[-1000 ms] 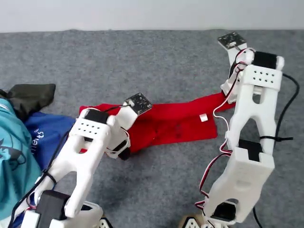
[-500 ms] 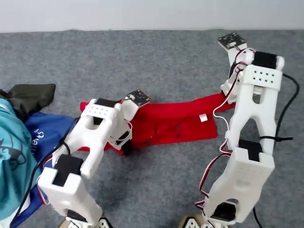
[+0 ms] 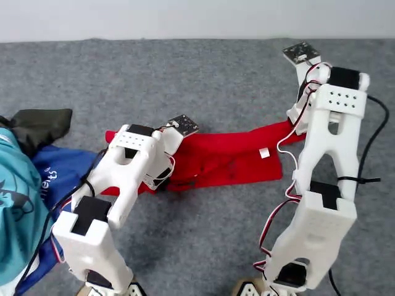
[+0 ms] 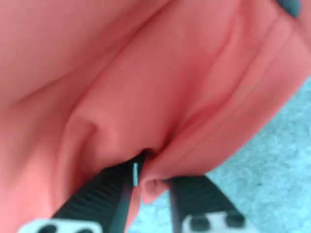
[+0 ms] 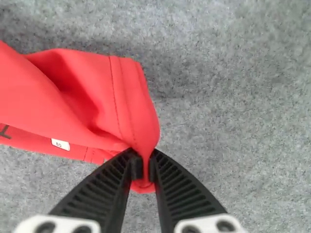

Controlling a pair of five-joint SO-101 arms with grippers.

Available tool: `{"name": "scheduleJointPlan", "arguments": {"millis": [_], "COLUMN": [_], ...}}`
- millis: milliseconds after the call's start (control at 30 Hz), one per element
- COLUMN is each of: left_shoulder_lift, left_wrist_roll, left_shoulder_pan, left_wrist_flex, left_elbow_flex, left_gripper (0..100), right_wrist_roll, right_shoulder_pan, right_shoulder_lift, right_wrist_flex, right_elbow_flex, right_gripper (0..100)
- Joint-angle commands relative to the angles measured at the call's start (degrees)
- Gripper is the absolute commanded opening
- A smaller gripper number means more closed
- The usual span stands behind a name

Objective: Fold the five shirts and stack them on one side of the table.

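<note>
A red shirt point(image 3: 225, 157) lies stretched across the middle of the grey table between both arms. My left gripper point(image 3: 162, 182) is down on its near left edge, and the left wrist view has its black fingers point(image 4: 104, 187) pinching a fold of red shirt point(image 4: 146, 97). My right gripper point(image 3: 296, 120) holds the shirt's far right end slightly raised. Seen from the right wrist, my right gripper point(image 5: 142, 170) is shut on a bunched hem of the red shirt point(image 5: 73, 104), whose white tag point(image 5: 60, 144) shows.
At the table's left edge lie a teal shirt point(image 3: 15, 209), a blue shirt point(image 3: 58, 172) and a dark olive shirt point(image 3: 40, 123). Bare grey carpet point(image 3: 185, 80) stretches behind the red shirt and in front of it between the two arm bases.
The left arm has swung in and forward over the shirt's left part, and its gripper has shifted a little along the near edge. The right arm has kept still.
</note>
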Motion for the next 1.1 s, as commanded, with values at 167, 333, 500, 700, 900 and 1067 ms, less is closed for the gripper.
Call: {"name": "scheduleJointPlan", "arguments": {"millis": [167,333,500,700,900,1067], "left_shoulder_lift": [-17.93,-30.33,-35.96,-39.82,-47.03,-52.4], "left_wrist_roll": [-0.35,-4.84,-5.36,-5.1,-5.01,-5.1], "left_shoulder_pan": [-0.09,-0.62,-0.7,-6.77,-17.58,-22.24], "left_wrist_flex": [11.43,19.6,25.23,27.96,29.01,29.1], "left_elbow_flex": [-1.8,-1.8,-1.54,-3.12,-3.3,-2.42], "left_gripper": [2,2,2,2,2,2], "right_wrist_roll": [0.26,0.53,0.62,0.62,0.62,0.62], "right_shoulder_pan": [1.01,1.1,0.92,1.45,1.89,1.54], "right_shoulder_lift": [-3.65,-4.18,-7.6,-14.37,-27.12,-39.43], "right_wrist_flex": [1.19,3.65,6.37,8.92,8.92,8.75], "right_elbow_flex": [-0.26,-0.26,-0.26,1.85,19.16,37.98], "right_gripper": [0.9,0.9,0.9,0.9,0.9,0.9]}}
